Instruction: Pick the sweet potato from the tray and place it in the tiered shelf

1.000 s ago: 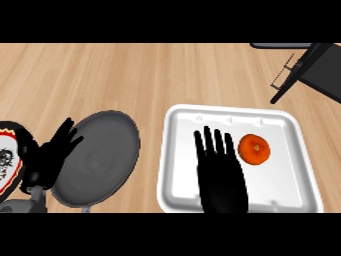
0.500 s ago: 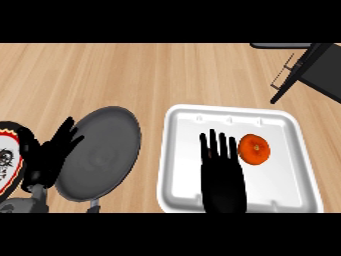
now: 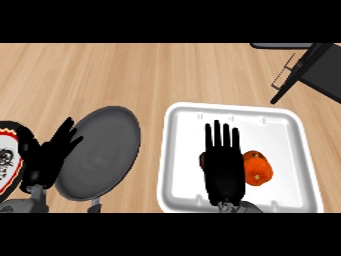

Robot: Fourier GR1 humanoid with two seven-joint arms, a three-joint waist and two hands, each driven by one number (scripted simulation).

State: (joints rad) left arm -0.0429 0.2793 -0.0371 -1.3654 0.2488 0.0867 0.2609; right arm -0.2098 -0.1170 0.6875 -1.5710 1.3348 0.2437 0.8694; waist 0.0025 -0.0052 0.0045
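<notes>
The right hand [image 3: 223,167] lies spread in the tray [image 3: 184,150], right over the sweet potato [image 3: 257,168]. It looks hard, rounded, likely to roll; grasp across its middle

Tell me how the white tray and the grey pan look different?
The white tray is squarish with rounded corners; the grey pan is round. The tray holds an orange fruit and the sweet potato; nothing shows in the pan. The right hand hangs over the tray, the left hand beside the pan. Both sit on the wooden counter.
</notes>
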